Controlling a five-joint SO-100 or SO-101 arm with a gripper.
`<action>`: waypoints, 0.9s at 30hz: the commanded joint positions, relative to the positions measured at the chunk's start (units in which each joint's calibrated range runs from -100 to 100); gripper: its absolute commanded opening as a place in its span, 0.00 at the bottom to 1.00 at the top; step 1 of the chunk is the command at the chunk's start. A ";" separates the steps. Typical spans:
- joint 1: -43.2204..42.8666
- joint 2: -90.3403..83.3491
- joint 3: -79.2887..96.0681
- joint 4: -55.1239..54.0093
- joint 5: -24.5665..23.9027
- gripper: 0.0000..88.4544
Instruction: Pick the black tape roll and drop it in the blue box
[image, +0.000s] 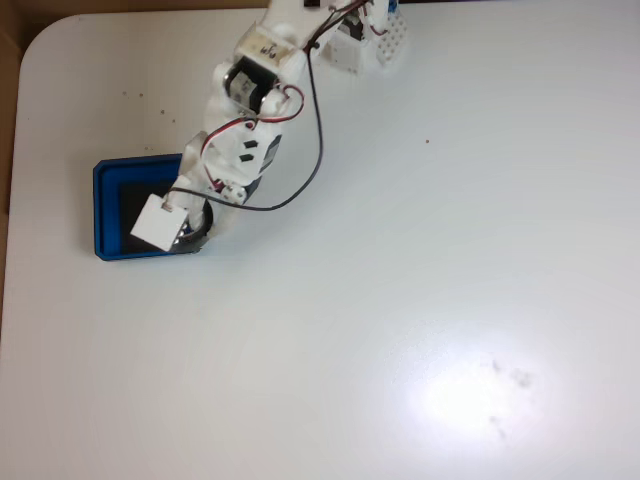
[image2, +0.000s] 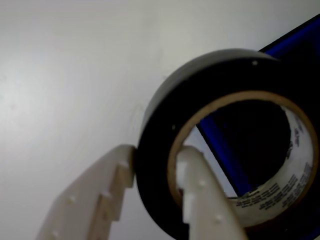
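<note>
Wrist view: the white gripper has its jaws clamped on the wall of the black tape roll, one finger outside, one inside the ring, with the blue box showing through the hole. Fixed view: the roll sits over the box's right edge on the white table.

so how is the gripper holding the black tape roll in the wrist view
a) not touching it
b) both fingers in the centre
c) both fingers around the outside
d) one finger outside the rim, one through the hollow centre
d: in the wrist view one of the fingers presses the outer rim of the black tape roll and the other passes through its hollow centre, beside the blue box.
</note>
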 joint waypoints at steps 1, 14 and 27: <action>3.58 4.21 -7.56 0.27 -0.25 0.01; 12.67 7.98 -7.92 -0.22 -0.34 0.01; 13.35 10.07 -7.92 -0.39 0.19 0.01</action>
